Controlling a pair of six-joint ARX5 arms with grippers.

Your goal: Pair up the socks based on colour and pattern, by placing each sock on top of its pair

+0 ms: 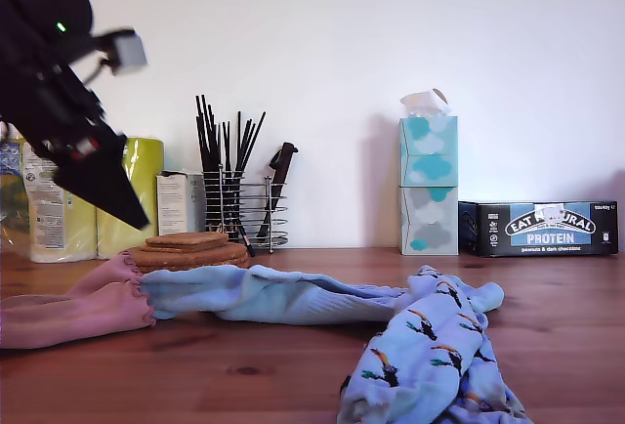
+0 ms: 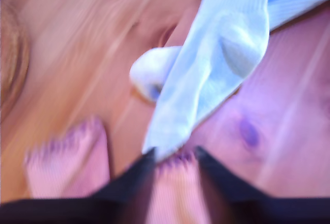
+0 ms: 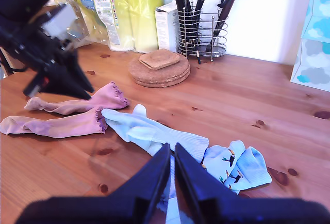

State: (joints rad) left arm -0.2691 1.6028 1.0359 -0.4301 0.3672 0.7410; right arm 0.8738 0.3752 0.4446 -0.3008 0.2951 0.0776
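Exterior view: box (image 1: 538,228) reads "EAT NATURAL PROTEIN"; first claw (image 2: 174,154) released, second claw (image 3: 172,149) clenched.

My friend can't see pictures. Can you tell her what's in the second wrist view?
Socks lie on a wooden table: two pink socks side by side, plain light blue socks next to them, and toucan socks nearest my second gripper. My first gripper hovers by the pink socks. Behind are cork coasters and a wire utensil holder.

pink socks (image 1: 73,309) at exterior view's left | plain blue sock (image 1: 273,295) centre | toucan socks (image 1: 430,356) front right
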